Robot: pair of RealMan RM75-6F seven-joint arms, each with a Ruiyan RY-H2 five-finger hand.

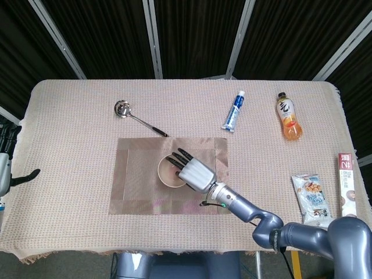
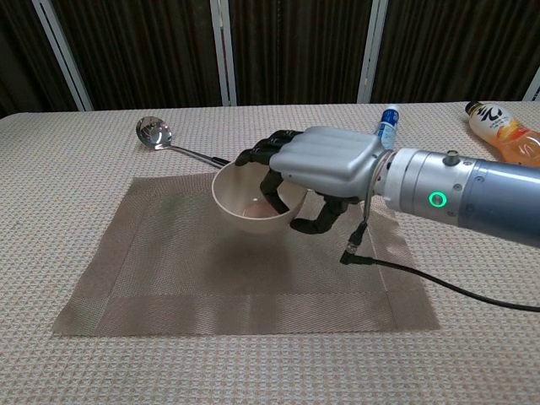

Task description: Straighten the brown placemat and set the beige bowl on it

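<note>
The right robot hand point(image 2: 325, 173) is gripping the bowl point(image 2: 251, 202) by its near rim, fingers hooked inside and thumb underneath, and is holding it over the middle of the mat point(image 2: 169, 261). I cannot tell whether the bowl is touching the mat yet; the shadow beneath suggests it is hanging just above.

So the placing step is in hand: the mat is lying flat and square to the counter point(image 1: 70, 145) edges. Next, the hand needs to lower the bowl level, loosen its fingers and lift clear without tipping it.

The left robot hand point(image 1: 7, 168) is idling off the counter's left edge, fingers apart, holding nothing.

Counting: one bowl, one mat, one ladle point(image 1: 136, 116), one tube point(image 1: 233, 110), one bottle point(image 1: 289, 117), one snack bag point(image 1: 314, 197), one box point(image 1: 349, 192).
</note>
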